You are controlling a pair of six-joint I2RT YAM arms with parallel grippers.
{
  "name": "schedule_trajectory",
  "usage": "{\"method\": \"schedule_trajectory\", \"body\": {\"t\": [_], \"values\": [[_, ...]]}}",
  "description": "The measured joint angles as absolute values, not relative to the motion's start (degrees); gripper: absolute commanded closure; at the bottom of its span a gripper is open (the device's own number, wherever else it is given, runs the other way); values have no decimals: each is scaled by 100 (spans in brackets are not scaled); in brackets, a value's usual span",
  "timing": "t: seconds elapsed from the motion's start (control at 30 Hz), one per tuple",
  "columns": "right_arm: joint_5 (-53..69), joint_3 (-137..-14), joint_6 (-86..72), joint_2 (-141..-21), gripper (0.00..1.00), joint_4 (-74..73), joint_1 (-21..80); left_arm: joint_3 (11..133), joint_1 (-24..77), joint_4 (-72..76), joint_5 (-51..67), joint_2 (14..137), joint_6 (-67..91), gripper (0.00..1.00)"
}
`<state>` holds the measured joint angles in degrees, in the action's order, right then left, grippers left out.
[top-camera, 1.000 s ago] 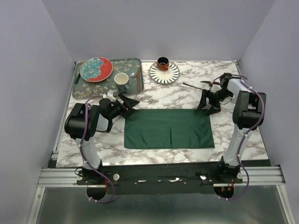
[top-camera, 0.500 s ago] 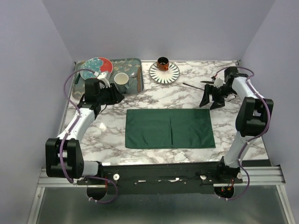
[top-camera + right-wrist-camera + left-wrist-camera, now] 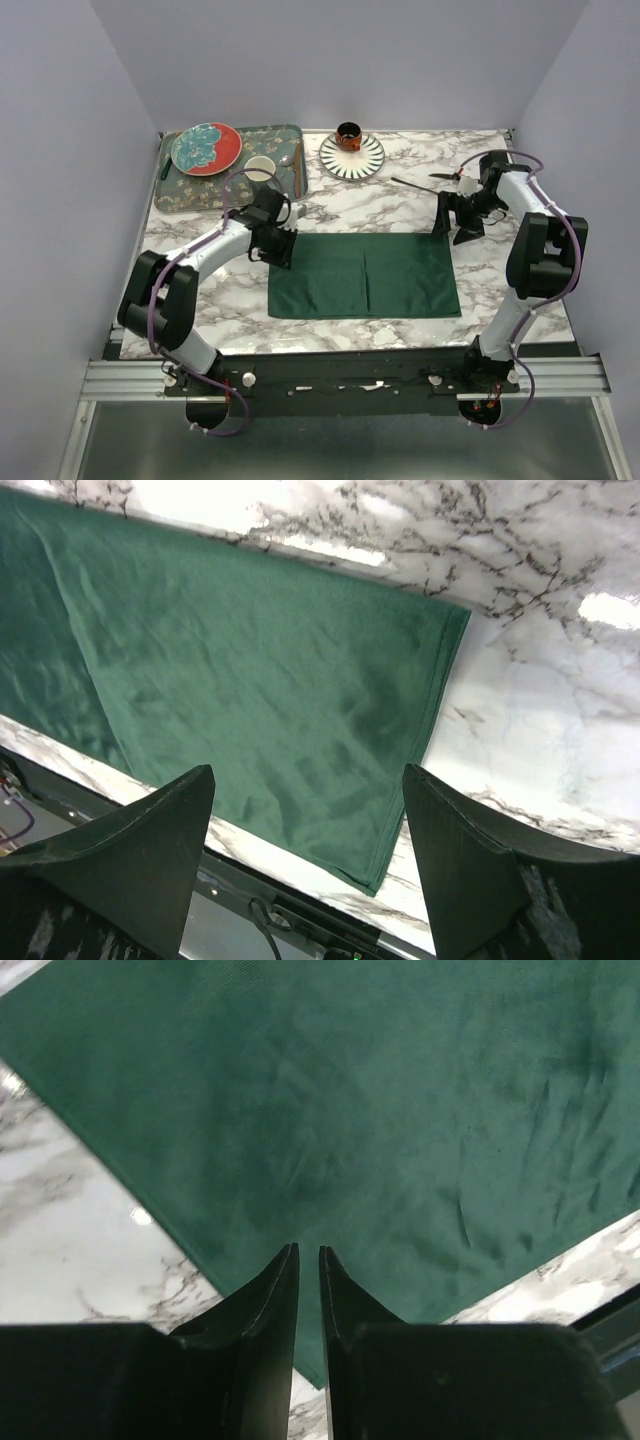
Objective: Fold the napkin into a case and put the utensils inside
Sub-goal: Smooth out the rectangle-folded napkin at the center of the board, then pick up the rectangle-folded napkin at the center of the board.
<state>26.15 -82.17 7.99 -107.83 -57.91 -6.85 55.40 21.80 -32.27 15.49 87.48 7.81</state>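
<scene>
The dark green napkin (image 3: pixel 362 275) lies flat on the marble table as a wide folded rectangle, also seen under each wrist (image 3: pixel 400 1110) (image 3: pixel 250 670). My left gripper (image 3: pixel 280 247) is over its far left corner. Its jaws (image 3: pixel 308 1252) stand only a narrow slit apart, with cloth and marble showing through the gap and nothing pinched. My right gripper (image 3: pixel 455 218) hovers open by the far right corner, and its wide-set fingers (image 3: pixel 308 772) frame the napkin's right edge. The black utensils, a fork (image 3: pixel 408 184) and a knife (image 3: pixel 447 177), lie on the table behind the right gripper.
A patterned tray (image 3: pixel 200 187) at the back left holds a red and teal plate (image 3: pixel 205 148), a white cup (image 3: pixel 260 168) and a silver spoon (image 3: pixel 285 160). A striped plate (image 3: pixel 365 160) with a small dark cup (image 3: pixel 348 133) sits at the back middle.
My left arm swung from the tray side down to the napkin's far left corner, and its jaws closed from wide to a slit. The right gripper shifted slightly and stayed open.
</scene>
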Motion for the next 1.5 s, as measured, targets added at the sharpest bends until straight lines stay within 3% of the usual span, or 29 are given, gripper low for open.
{"method": "schedule_trajectory", "body": {"t": [0.27, 0.53, 0.67, 0.8, 0.87, 1.13, 1.5], "values": [[2613, -8119, 915, -10702, 16, -5863, -685, 6132, 2655, -3374, 1017, 9985, 239, 88], [2613, -8117, 956, -10702, 16, -5885, -685, 6399, 2591, -3481, 314, 10156, -692, 91], [2615, -8101, 963, -10700, 16, -5883, -685, 6438, 2300, -3485, 71, 10167, -1103, 83], [2620, -7996, 965, -10637, 16, -5894, -685, 6506, 1944, -3614, 266, 10119, -1232, 65], [2624, -7961, 965, -10602, 16, -5902, -685, 6508, 1671, -3695, 462, 9944, -1131, 62], [2679, -7856, 956, -10466, 16, -5927, -685, 6379, 1002, -3699, 615, 9301, -239, 58], [2729, -7487, 943, -10436, 16, -5922, -685, 6195, 943, -3575, 600, 9843, 384, 56]]}}
